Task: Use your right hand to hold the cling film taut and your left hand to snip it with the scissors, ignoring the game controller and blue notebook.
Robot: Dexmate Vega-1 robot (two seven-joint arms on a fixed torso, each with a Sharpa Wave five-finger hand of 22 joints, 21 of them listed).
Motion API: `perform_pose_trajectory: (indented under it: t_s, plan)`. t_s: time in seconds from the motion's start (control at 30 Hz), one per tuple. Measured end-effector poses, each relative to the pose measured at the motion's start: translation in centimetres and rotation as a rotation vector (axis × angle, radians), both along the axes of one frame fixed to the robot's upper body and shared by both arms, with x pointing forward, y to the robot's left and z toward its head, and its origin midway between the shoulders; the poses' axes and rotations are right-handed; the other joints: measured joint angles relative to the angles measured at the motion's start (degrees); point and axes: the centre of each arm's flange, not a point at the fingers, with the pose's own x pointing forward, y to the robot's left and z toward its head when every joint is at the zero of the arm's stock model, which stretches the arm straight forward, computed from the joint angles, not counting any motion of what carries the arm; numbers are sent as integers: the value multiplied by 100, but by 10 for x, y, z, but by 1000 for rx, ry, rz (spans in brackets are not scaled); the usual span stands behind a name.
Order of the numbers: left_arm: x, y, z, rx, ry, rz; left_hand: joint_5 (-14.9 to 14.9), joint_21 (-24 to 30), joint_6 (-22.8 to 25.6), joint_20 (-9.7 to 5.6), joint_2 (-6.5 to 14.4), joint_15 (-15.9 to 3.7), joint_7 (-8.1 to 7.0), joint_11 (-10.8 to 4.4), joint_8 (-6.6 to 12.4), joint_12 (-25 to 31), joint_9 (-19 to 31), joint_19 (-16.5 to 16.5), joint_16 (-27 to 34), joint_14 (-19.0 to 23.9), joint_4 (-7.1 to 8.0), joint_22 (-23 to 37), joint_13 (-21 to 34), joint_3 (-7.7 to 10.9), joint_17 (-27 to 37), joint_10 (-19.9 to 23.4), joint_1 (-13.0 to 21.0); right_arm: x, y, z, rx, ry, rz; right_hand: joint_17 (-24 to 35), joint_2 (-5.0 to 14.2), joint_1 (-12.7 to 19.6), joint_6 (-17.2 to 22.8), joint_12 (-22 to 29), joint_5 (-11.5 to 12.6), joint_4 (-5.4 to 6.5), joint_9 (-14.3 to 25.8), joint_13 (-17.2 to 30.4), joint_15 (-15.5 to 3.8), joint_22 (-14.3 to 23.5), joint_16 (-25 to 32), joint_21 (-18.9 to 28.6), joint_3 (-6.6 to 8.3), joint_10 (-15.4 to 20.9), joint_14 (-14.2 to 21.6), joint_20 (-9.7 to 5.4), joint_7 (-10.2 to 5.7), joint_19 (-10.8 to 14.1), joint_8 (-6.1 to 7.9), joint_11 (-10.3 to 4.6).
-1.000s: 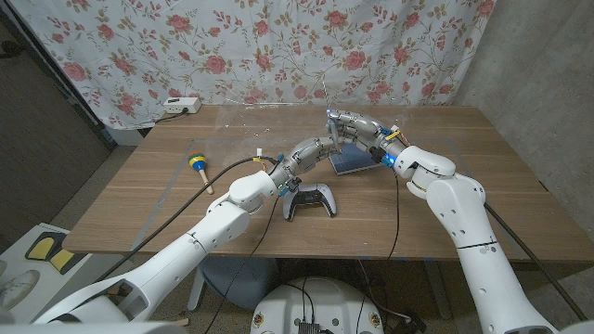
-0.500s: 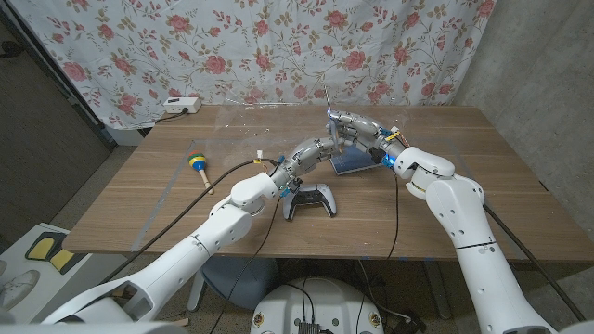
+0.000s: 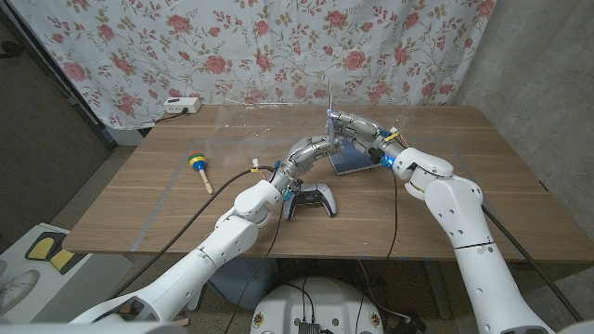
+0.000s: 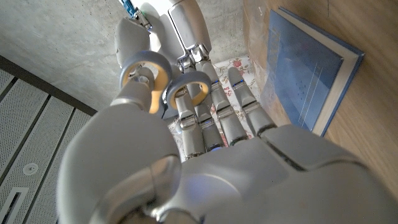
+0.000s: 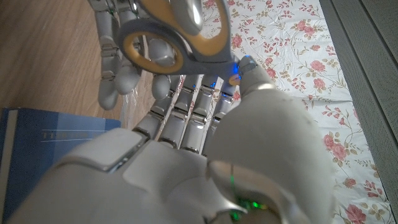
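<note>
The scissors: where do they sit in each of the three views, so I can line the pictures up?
Head view: scissors above the meeting hands, over the blue notebook.
Left wrist view: grey-and-yellow loops on the left hand.
Right wrist view: loops beyond the right hand.
Shared landmark: the blue notebook.

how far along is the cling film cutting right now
Done: the right hand already holds the scissors, and both hands meet above the blue notebook. In hand: the left hand is closing on the scissors' loops. Left: no cut can be seen yet. The game controller sits untouched.
</note>
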Motion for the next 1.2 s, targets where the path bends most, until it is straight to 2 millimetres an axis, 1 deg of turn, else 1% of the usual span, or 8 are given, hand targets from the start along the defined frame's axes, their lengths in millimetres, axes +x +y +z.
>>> perform_pose_trajectory:
  t_s: [0.17,0.37,0.47,0.6,0.8,0.9,0.97,1.2]
  plan:
    - [-1,0,-4,-40,17,10,79,347,-125,-135,-41,-17,125,71,435,255,531,196,-99,363,8,162,360,-8,-11,70,41,0,-1,-1,4,3,-1,15,0,0,3,1,0,0,2,0,0,0,0,0,0,0,0,0,3,0,-8,0]
    - [-1,2,-6,-74,34,21,106,531,-246,-185,-67,9,246,104,717,296,904,201,-226,617,9,229,456,-2,-121,102,67,1,-2,-1,6,5,-3,28,0,0,3,1,0,1,6,-15,0,0,-18,0,-1,-2,0,0,3,0,-12,-2]
    - [-1,1,-7,-81,39,20,106,575,-256,-208,-68,-1,256,104,768,291,947,177,-262,671,23,245,379,78,-148,101,68,1,-2,-1,6,5,-2,27,0,0,3,1,-1,5,6,-15,0,0,-22,0,-5,-1,0,0,3,0,-13,0]
    - [0,1,-7,-70,49,19,106,620,-265,-213,-92,-1,265,133,773,205,937,106,-293,671,23,271,298,79,-177,131,92,1,-3,-1,3,4,0,27,0,0,3,1,-1,7,6,-15,0,1,-22,0,-7,-2,0,0,3,0,-17,0]
    - [1,-1,-4,-40,60,18,82,732,-274,-224,-165,29,272,134,931,202,966,56,-297,701,23,297,311,79,-100,132,175,0,-3,-1,-10,-2,5,27,0,0,3,1,-2,7,6,-15,0,1,-43,0,-7,-3,0,-22,3,-23,5,0]
    - [1,-2,-2,-17,63,24,60,759,-284,-222,-186,59,263,134,964,201,1020,54,-268,731,3,323,340,58,-56,133,214,0,-2,0,-24,-9,10,27,0,0,13,1,-3,7,-9,-15,0,1,-43,0,-7,-3,0,-32,-7,-33,6,0]
    - [2,-3,-3,-6,69,29,60,793,-285,-183,-208,59,261,195,999,197,1020,15,-263,731,-28,325,364,28,-20,194,242,1,-1,1,-32,-12,12,27,0,0,21,0,-4,7,-23,-15,0,1,-43,0,-7,-4,0,-32,-16,-33,6,0]
    - [3,-4,1,22,72,29,37,875,-337,-182,-204,35,208,195,1030,163,1004,-47,-262,707,-24,351,419,-23,73,194,368,2,2,3,-60,-25,26,54,-16,16,65,-2,-21,8,-32,-9,0,1,-65,0,-8,-12,0,-32,-59,-33,6,-8]
